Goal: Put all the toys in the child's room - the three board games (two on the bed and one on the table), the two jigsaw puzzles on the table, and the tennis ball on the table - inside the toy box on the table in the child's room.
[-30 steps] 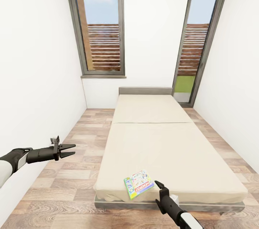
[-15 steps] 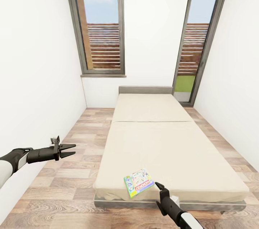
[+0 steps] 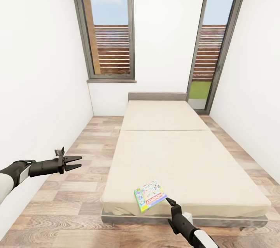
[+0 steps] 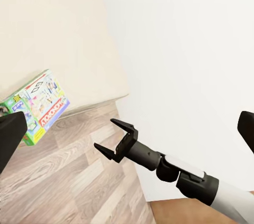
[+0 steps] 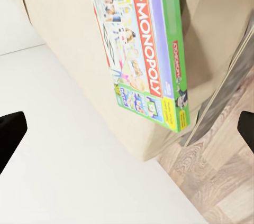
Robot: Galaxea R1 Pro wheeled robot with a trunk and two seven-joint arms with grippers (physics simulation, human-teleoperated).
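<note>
Right gripper [image 3: 168,200], jaws parted, just beside "MY MONOPOLY" board game [image 3: 149,196] at bed [image 3: 186,162] corner

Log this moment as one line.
right gripper: open, beside board game | game: on bed foot corner | left gripper: open, empty

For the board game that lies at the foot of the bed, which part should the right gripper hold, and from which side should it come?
Probably the near corner of the board game, which juts past the foot edge of the bed. The box lies flat and is thin, so fingers closing over its top and bottom faces there should fit. The right gripper, open beside that end, could come in low from the robot's side.
</note>
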